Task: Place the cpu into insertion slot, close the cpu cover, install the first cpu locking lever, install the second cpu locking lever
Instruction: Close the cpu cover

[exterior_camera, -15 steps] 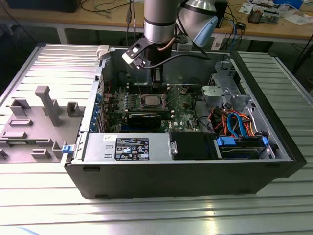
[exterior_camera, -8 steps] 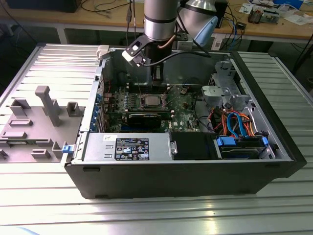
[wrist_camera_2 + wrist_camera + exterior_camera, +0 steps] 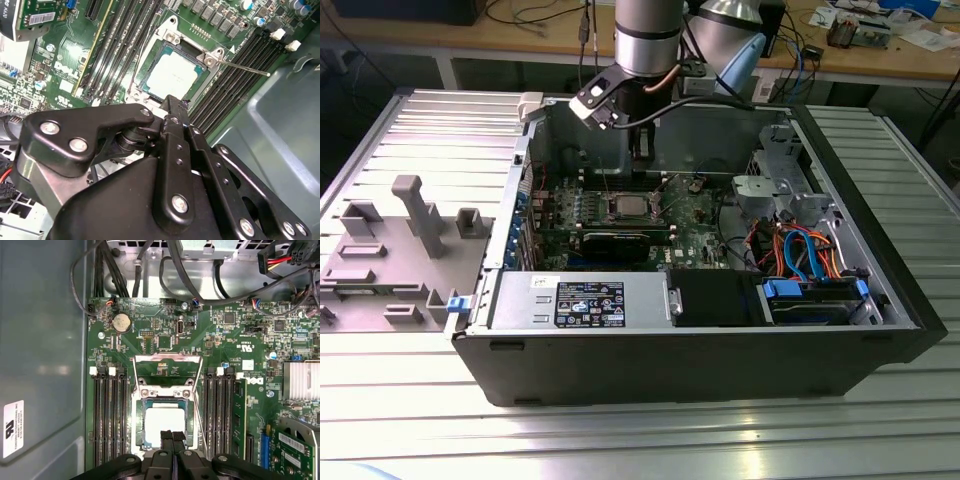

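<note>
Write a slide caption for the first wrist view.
Shut pincer poised above the cpu lying in the insertion slot, cpu cover open.

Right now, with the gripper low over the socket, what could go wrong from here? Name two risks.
1. The gripper hangs close over the cpu, which lies in the insertion slot. A downward slip could press on the chip or shift it.
2. The cpu cover looks raised, and a thin locking lever sticks out sideways. The gripper might snag either one on a sideways move.
</note>
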